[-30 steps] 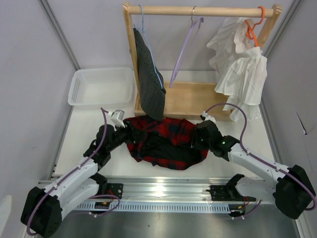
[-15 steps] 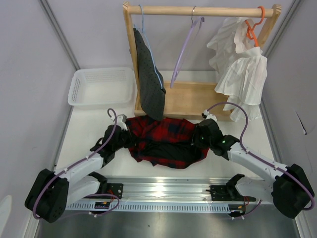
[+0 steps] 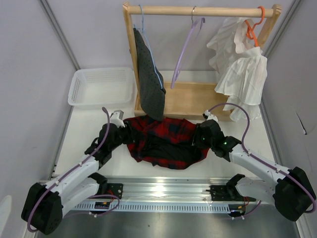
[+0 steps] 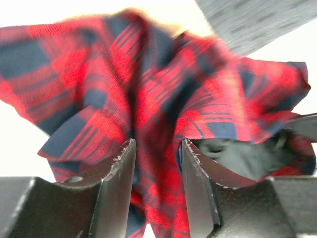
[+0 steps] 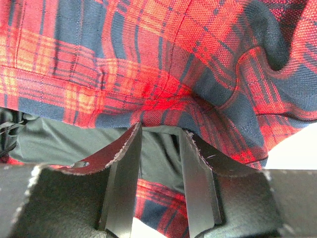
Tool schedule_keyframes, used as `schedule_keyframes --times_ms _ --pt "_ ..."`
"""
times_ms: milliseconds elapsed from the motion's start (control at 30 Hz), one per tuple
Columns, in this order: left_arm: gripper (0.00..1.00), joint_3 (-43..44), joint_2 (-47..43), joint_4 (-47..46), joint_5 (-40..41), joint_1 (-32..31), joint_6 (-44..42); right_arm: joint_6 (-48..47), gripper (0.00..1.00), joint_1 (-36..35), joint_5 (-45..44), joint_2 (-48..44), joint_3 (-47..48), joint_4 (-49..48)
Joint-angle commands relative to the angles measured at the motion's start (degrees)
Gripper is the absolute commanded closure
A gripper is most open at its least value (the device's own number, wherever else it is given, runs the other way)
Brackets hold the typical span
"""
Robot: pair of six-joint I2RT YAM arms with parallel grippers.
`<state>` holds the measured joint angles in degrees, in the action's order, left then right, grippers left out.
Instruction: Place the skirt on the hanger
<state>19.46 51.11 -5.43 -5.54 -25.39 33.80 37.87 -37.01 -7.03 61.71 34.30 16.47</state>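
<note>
The left gripper (image 4: 157,147) is opening over a fold of red-and-navy plaid, at the left edge of the skirt (image 3: 163,140). The right gripper (image 5: 160,131) is part open at the skirt's right edge, with nothing caught between its fingers. The skirt lies bunched on the white table (image 3: 84,130) between the 2 arms, its black lining showing in the middle. Behind it, the lilac hanger (image 3: 185,53) hangs bare from the wooden rail (image 3: 198,11), between a grey speckled garment (image 3: 149,87) and a white ruffled garment (image 3: 241,69). A white basket (image 3: 78,84) sits at far left.
</note>
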Motion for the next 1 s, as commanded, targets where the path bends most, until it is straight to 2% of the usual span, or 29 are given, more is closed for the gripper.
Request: schedule_keyframes --times_ms 0,267,433,567,733,967 --pt "0.53 4.7 -3.6 3.3 -2.0 -0.3 -3.0 -0.2 0.58 -0.3 -0.5 -1.5 2.3 0.8" --pt "0.54 10.1 -8.0 8.9 -4.8 -0.5 -4.0 0.1 0.58 -1.4 -1.1 -1.5 3.2 1.2" --pt "0.61 11.4 -8.9 11.0 -8.2 -1.0 -3.7 -0.1 0.58 -1.4 -1.0 -0.7 3.6 1.0" --pt "0.58 15.4 -9.1 10.3 -5.3 -6.1 -5.9 -0.1 0.58 -1.4 -0.8 -0.1 3.6 0.7" --pt "0.53 28.0 -6.8 8.9 -0.1 -9.0 -8.3 -0.2 0.58 -1.4 -0.5 0.9 3.8 0.7" --pt "0.48 44.5 0.5 4.0 -2.1 -10.6 -11.5 -0.5 0.58 -1.3 -0.8 -0.1 4.0 1.5"
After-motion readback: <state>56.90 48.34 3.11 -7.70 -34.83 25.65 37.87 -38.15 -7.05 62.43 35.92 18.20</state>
